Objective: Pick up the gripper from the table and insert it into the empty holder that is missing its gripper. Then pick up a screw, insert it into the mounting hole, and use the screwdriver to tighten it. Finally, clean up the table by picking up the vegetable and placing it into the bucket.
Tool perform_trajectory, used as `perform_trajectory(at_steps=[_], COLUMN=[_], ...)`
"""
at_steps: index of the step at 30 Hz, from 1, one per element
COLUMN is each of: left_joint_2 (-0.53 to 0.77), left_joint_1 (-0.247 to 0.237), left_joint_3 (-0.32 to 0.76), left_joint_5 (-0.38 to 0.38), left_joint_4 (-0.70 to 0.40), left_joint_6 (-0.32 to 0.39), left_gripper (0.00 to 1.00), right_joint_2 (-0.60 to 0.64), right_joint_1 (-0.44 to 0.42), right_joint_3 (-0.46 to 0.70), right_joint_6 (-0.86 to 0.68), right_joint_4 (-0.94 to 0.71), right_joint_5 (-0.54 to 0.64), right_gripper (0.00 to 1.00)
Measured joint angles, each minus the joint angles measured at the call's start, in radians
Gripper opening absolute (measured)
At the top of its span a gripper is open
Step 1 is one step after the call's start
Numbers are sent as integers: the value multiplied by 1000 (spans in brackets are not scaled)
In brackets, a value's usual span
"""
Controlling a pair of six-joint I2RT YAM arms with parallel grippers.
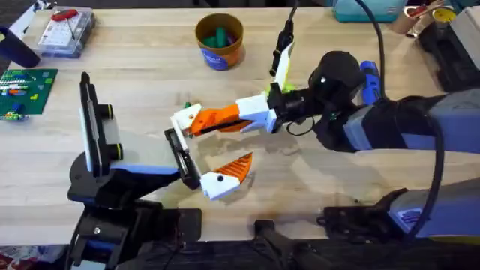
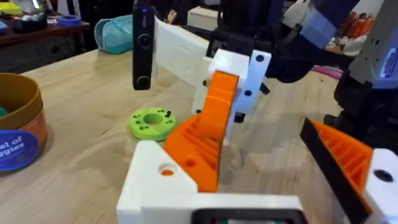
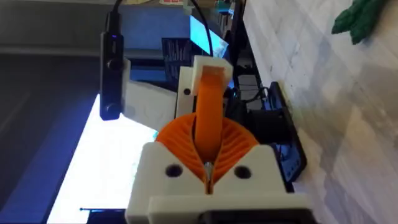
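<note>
Left gripper [image 1: 206, 157] is wide open and empty; right gripper [image 3: 208, 177] pinched shut on an orange finger [image 3: 209, 106]. Bucket [image 1: 220, 40] sits behind.

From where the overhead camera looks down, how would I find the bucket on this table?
Start at the far edge of the wooden table, near its middle. There stands the bucket, a small round orange-brown cup with a blue label band and something green inside. The clear parts box to its left is flat and rectangular.
</note>
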Motion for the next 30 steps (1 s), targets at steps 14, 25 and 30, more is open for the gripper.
perform_trajectory(at_steps=[14,25,30], left_joint_2=[0,0,0], left_joint_1=[3,8,8], left_joint_3=[0,0,0], left_joint_5=[-22,-49,-52], left_joint_4=[-22,-16,-26], left_joint_6=[-6,-7,-13], left_gripper=[990,990,990], right_joint_2=[0,69,130], right_joint_1=[24,25,22], right_joint_3=[53,161,214], right_joint_6=[-92,-171,-174], right_joint_4=[-168,-250,-248], right_joint_5=[22,-36,-88], right_gripper=[15,15,15])
